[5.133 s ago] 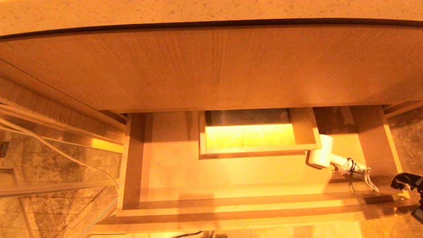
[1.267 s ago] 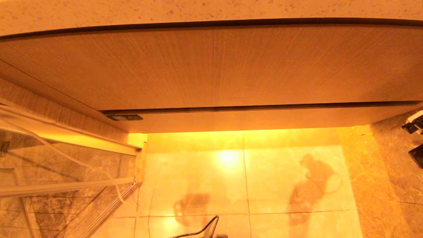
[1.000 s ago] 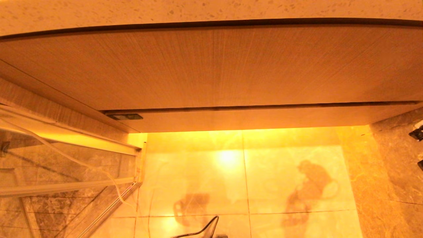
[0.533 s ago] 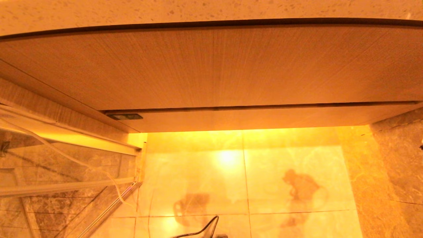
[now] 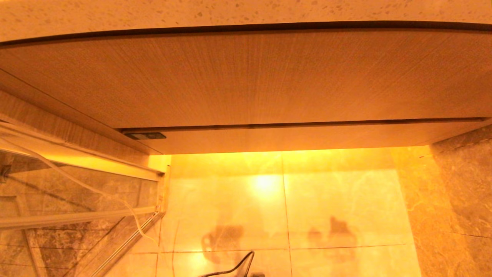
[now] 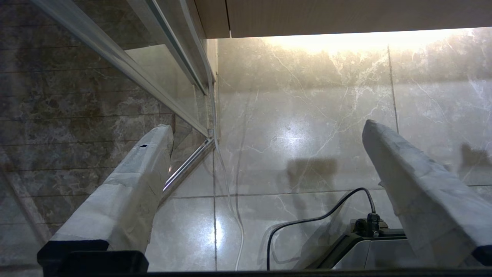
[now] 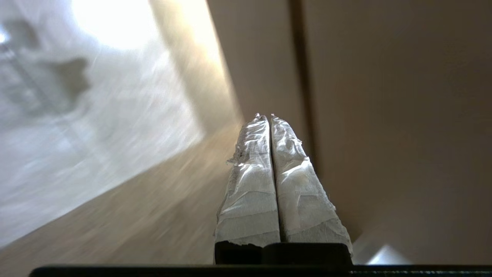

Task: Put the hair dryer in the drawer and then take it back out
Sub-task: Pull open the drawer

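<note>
The drawer (image 5: 292,136) is pushed in, and only its plain light-wood front shows below the taller wood-grain panel (image 5: 246,77). The hair dryer is hidden from every view. Neither gripper shows in the head view. In the right wrist view my right gripper (image 7: 264,115) is shut, its taped fingers (image 7: 250,181) pressed together with nothing between them, close before wood panels split by a dark seam (image 7: 303,77). In the left wrist view my left gripper (image 6: 267,127) hangs open and empty over the floor tiles (image 6: 300,127).
A speckled countertop (image 5: 246,11) runs above the panel. A glass partition with metal rails (image 5: 77,219) and a thin white cable (image 5: 127,207) stand on the left. A black cable (image 6: 307,221) loops from my base (image 6: 384,246) over the floor.
Five seconds ago the drawer stood open with the hair dryer inside; now it is shut. Over the last second my right gripper left the head view's right edge, and its floor shadow slid nearer.
</note>
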Motion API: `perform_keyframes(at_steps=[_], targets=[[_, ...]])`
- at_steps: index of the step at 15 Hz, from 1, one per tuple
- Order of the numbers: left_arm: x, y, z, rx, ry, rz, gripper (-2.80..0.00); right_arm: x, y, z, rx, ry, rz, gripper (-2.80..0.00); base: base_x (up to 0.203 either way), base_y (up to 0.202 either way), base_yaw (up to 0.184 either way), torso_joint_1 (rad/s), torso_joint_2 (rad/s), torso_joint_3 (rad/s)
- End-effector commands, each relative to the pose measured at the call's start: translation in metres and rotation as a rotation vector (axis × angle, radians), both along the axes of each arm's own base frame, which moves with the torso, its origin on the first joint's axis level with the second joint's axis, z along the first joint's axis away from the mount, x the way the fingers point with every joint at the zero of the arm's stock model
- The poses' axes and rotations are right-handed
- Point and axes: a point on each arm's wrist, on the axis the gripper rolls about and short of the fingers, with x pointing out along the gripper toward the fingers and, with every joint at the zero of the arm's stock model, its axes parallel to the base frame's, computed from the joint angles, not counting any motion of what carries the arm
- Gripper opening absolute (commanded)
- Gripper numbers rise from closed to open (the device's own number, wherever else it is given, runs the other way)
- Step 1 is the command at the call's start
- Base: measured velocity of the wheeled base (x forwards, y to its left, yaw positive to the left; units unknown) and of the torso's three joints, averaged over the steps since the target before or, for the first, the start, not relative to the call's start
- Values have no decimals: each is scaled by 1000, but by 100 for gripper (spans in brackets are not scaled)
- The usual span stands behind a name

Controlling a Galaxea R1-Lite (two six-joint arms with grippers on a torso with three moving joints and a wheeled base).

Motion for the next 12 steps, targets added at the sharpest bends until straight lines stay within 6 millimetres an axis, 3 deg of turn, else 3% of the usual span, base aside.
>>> perform_keyframes(at_steps=[1,5,6,9,12], targets=[[0,0,0,0,0,0,0,-5,4,3,-57,-49,94,-280,0,0,0,0,0,0],[0,0,0,0,0,0,0,22,8,1,-62,-71,202,-280,0,0,0,0,0,0],[0,0,0,0,0,0,0,30,10,-3,-66,-72,260,0,0,0,0,0,0,0],[0,0,0,0,0,0,0,50,16,-18,-70,-79,402,0,0,0,0,0,0,0],[0,0,0,0,0,0,0,56,25,-30,-91,-36,508,0,0,0,0,0,0,0]])
